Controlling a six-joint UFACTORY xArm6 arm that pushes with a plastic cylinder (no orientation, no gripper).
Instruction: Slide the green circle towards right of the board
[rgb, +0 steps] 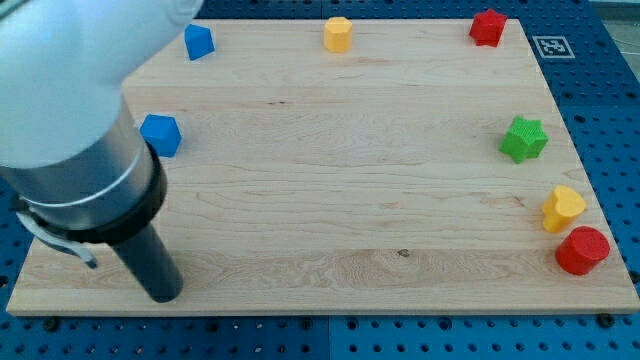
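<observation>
My tip (165, 293), a bare rod with nothing to spread or pinch, sits at the counter's (330, 200) bottom left. No green circle shows; pushing the green star (524, 139) instead would be wrong.

The pale wooden tabletop (330, 200) shows fine lengthwise grain with a smooth, matt finish and one small dark knot near its lower middle. Around the tabletop lies a blue perforated base (600, 60) with a dull sheen, carrying a white printed marker tag (548, 46) just beyond the tabletop's upper right corner. The blocks look like matt plastic with softly rounded edges: 2 blue blocks (160, 134) (199, 41), a yellow hexagonal block (338, 33), a red block (488, 26), a green star-shaped block (524, 138), a yellow heart-shaped block (563, 208) and a red round block (582, 250). The dark rod (150, 260) is satin black, its tip (165, 295) resting at the tabletop's lower left; the arm housing (60, 90) above is smooth pale grey.
</observation>
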